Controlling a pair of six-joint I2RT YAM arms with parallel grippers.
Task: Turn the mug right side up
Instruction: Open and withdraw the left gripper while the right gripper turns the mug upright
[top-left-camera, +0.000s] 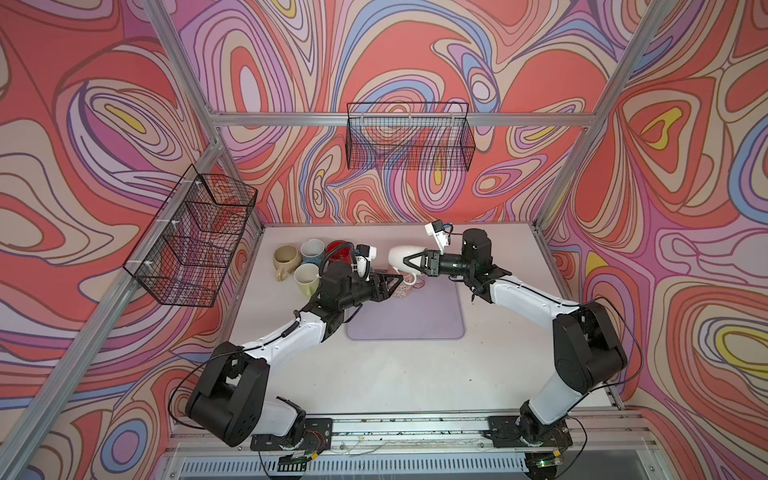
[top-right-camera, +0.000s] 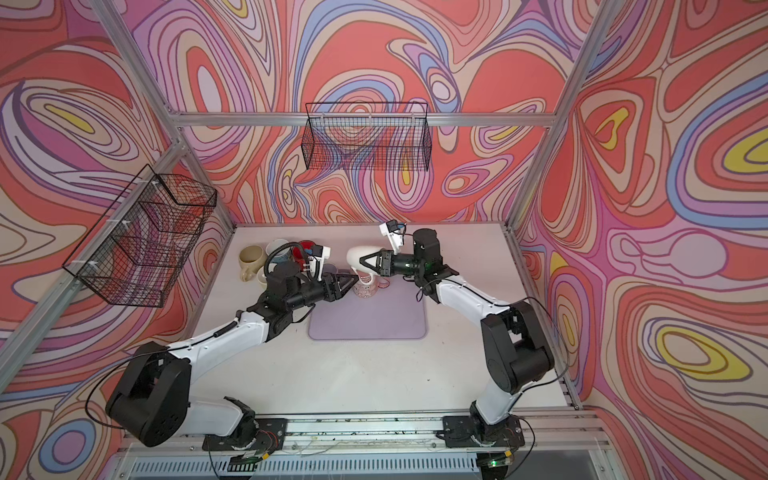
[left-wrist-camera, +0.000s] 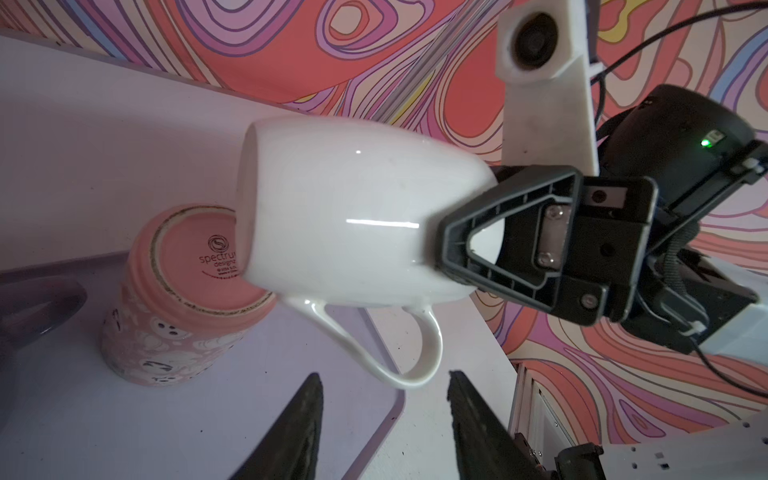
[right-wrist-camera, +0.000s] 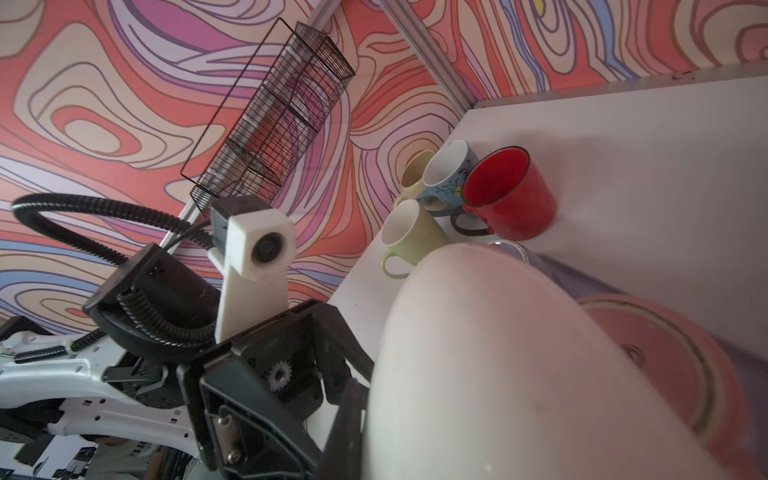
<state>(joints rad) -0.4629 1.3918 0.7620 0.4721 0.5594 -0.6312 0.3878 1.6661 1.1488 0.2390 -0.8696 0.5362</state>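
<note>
Both arms are built alike, with smooth white shells on the long links and bulky matte-black housings at the joints. The left arm (top-left-camera: 286, 336) has a ribbed black conduit (right-wrist-camera: 104, 206) at its wrist. Thin black cables hang off the right arm (top-left-camera: 536, 304).

A white camera bracket (left-wrist-camera: 540, 95) with a round dark lens tops the right end effector (top-left-camera: 408, 262). Its ribbed black triangular fingers (left-wrist-camera: 498, 216) are fixed with silver screws (left-wrist-camera: 555, 212), and a green light (left-wrist-camera: 705, 143) glows behind them. The left end effector (left-wrist-camera: 384, 375) has dark tapered fingers (left-wrist-camera: 303, 415).

At six o'clock on the surface (top-left-camera: 395, 374), black base plates (top-left-camera: 291, 432) sit on a silver rail (top-left-camera: 407, 427).
</note>
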